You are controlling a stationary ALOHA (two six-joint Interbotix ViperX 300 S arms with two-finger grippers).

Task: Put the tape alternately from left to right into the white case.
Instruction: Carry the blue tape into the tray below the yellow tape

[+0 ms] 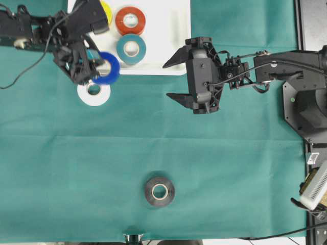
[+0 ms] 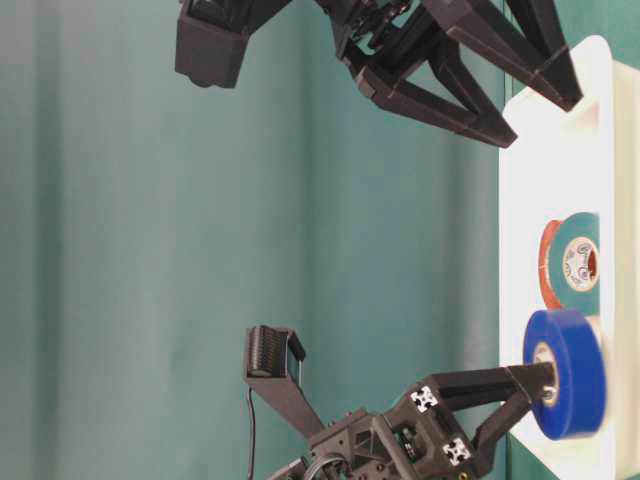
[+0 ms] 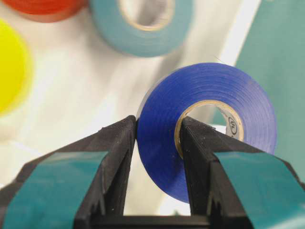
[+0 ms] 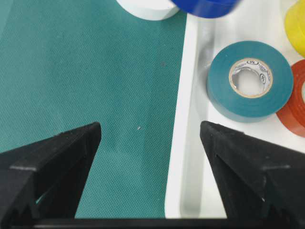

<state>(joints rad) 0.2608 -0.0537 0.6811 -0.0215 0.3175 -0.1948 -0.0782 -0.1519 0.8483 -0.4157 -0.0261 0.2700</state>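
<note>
Three rolls, yellow, red and teal, are seen in the case. The blue roll is held in the left jaws at the rim; white and black are left on the tabletop. The right jaws are spread wide, empty.

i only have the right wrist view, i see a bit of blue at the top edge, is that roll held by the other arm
Observer: Yes. The left gripper is shut on the blue tape roll, one finger through the core and one on the outer wall.
Operator: is it over the case yet
Observer: Partly. From overhead the blue roll sits at the white case near edge, half over the green cloth.
Operator: what's left outside
Observer: The white tape roll lies on the cloth just below the blue one, and the black tape roll lies far down the cloth.
Operator: and my gripper
Observer: The right gripper is open and holds nothing, beside the case's right corner.
</note>
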